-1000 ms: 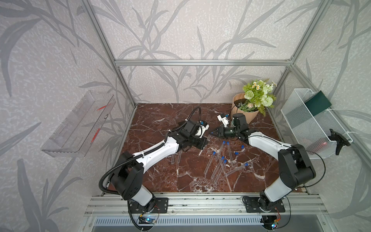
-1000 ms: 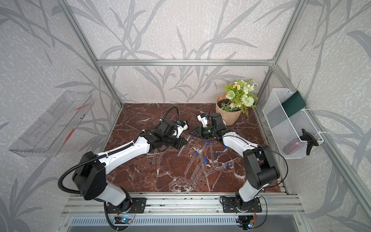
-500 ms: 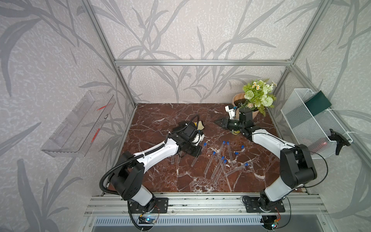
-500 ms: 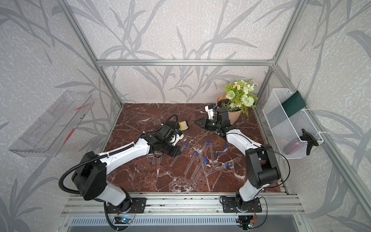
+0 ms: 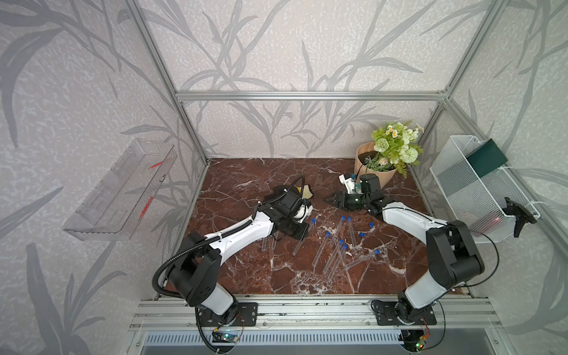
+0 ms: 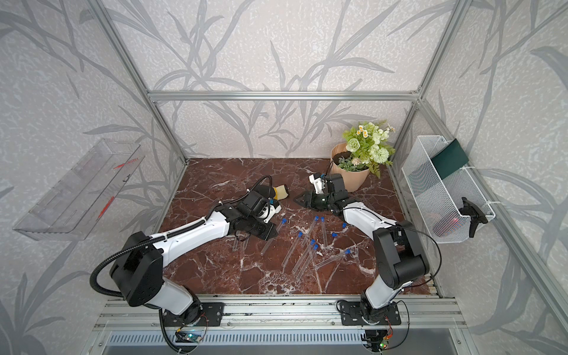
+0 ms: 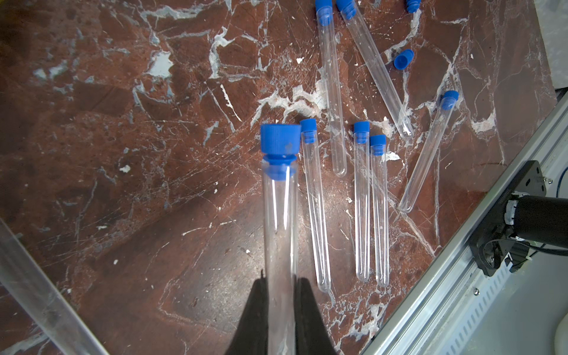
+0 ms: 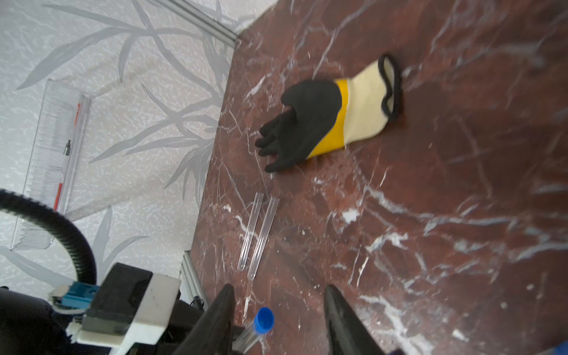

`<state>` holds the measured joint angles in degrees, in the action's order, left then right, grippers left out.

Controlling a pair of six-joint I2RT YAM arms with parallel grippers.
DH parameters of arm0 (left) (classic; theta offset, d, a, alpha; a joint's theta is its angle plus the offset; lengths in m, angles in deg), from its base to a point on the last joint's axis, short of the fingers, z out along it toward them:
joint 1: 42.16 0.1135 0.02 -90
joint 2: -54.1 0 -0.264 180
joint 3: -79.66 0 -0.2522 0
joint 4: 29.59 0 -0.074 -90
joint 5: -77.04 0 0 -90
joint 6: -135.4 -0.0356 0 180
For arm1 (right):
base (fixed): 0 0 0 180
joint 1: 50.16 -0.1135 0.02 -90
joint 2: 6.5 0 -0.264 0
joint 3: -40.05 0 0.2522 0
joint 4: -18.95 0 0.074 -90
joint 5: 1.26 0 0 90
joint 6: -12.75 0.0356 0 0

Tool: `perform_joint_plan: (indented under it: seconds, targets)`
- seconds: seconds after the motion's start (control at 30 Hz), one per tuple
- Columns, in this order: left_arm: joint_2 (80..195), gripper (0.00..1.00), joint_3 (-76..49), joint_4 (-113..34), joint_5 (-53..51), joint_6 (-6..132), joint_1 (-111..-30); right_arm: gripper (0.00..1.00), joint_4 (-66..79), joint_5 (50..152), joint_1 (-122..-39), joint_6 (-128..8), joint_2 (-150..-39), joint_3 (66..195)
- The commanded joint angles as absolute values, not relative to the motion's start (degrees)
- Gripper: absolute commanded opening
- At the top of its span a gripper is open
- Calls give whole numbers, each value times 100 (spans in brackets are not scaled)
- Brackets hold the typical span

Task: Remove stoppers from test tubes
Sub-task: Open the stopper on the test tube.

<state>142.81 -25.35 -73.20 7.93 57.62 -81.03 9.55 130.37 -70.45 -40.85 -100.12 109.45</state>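
Test tube [image 7: 279, 221] clamped in your left claw [image 7: 281, 279], jaws shut on it, blue stopper [image 7: 280, 140] seated on the end out ahead of the claw. Your right claw [image 8: 279, 287] stands with jaws apart, gripping nothing (that capped end shows between them, touching neither). Six more capped tubes [image 7: 362, 199] lie just beside the left claw's tube.

Glove [image 5: 307, 193]: the pale cuff, yellow band and some of the black show past the left arm [image 5: 246, 229] in both top views; the rest is covered
Held tube [image 7: 279, 230]: rounded end runs off the edge of the left wrist view, past the left gripper [image 7: 280, 287]
Two open tubes [image 5: 268, 244]: mouths tucked under the left arm in a top view
Wire basket [image 5: 445, 172]: a red thing [image 5: 495, 219] behind the mesh; too blurred to name
Tabletop [image 8: 491, 107]: far side smeared in the right wrist view
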Motion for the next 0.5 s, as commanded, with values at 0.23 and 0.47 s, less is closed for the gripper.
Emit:
perform_joint_plan:
  seconds: [0.23,0.47]
  targets:
    - [14212,8,-2448,-7214,832,5820,-8074,65,1206,13292,-7454,-3821,-10024,10688]
    - [14164,8,-2470,-7167,806,5858,-8078,64,1468,13391,-7653,-3653,-10258,10672]
